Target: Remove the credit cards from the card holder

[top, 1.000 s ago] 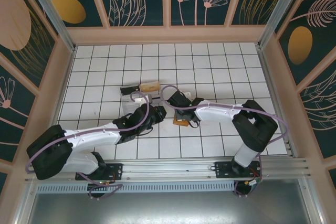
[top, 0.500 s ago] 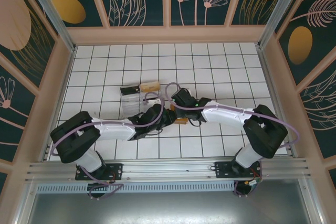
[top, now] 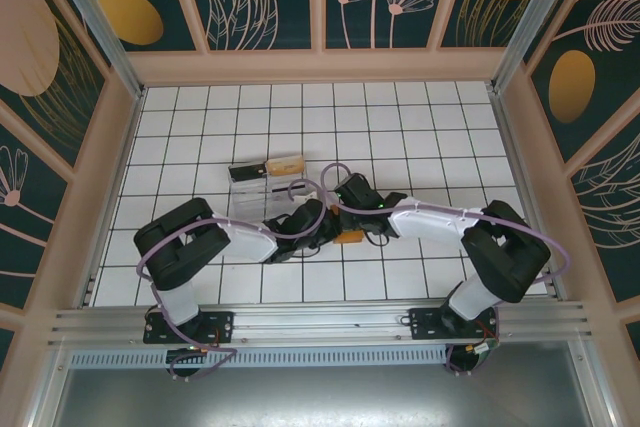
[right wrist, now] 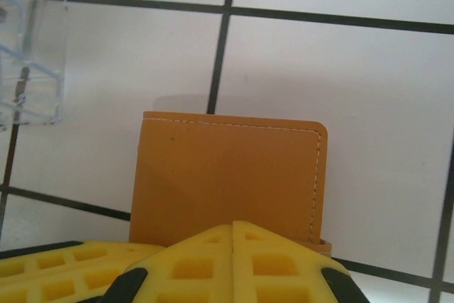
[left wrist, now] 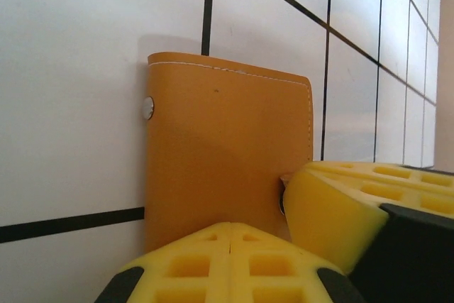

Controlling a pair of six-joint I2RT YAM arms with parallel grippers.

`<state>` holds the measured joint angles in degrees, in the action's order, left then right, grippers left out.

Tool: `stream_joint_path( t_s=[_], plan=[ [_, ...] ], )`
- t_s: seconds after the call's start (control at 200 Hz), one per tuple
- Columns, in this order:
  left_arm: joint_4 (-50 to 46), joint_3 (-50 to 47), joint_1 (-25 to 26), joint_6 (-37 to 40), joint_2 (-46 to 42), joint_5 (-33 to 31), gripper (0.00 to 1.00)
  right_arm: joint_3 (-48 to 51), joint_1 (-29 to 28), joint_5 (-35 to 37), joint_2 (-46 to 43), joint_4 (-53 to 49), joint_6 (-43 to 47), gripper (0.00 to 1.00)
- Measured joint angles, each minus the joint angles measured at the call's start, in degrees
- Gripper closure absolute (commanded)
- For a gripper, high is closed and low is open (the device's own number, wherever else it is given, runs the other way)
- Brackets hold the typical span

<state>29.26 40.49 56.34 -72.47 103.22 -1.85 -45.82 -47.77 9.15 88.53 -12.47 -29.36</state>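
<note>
**Top view, left to right.** The left arm point(top: 215, 242) runs from its base at the near-left edge toward the middle of the white gridded table point(top: 420, 127). Just beyond its forearm, on the far side, stands a clear plastic tray point(top: 247, 202) with a tan object point(top: 283, 164) at its far edge. The left gripper point(top: 318, 231) lies at mid-table, immediately left of the card holder point(top: 348, 238), a small orange-brown wallet lying flat and folded shut on the tiles. The right gripper point(top: 350, 215) sits at the holder's far side. The right arm point(top: 430, 219) reaches in from the near-right base.

**Left wrist view.** The card holder point(left wrist: 220, 147) lies at centre, outer face up, with a metal snap stud point(left wrist: 147, 108) at its left edge. The left gripper point(left wrist: 230, 235) has its two yellow pads brought together edge to edge over the holder's near margin. Whether the tips press on the leather is hidden beneath them. The right gripper's yellow finger point(left wrist: 333, 207) touches the holder's right edge.

**Right wrist view.** The clear plastic tray point(right wrist: 32, 54) stands at far left. The card holder point(right wrist: 227, 175) lies at centre, its stitched border visible. The right gripper point(right wrist: 233, 235) likewise has its pads closed against each other over the holder's near edge. The left gripper's yellow finger point(right wrist: 64, 267) lies just beside them at the near left.
</note>
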Motion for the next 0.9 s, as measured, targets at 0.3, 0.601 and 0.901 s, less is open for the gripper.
stream_joint_path(
  t_s=[0.3, 0.601, 0.901],
  plan=[
    [-0.4, 1.5, 0.0, -3.3, 1.1, 0.1, 0.97, 2.8, 1.2, -0.9, -7.5, 0.2, -1.0, 1.00],
    [-0.8, 1.6, 0.1, -3.9, 0.9, 0.1, 0.93, 5.3, 4.5, -2.0, -13.2, -0.3, -1.0, 0.79],
    [-4.7, -2.1, 1.1, -2.5, -8.8, -3.1, 0.81, 3.2, 2.9, -2.6, -9.9, -2.8, -1.7, 0.66]
  ],
)
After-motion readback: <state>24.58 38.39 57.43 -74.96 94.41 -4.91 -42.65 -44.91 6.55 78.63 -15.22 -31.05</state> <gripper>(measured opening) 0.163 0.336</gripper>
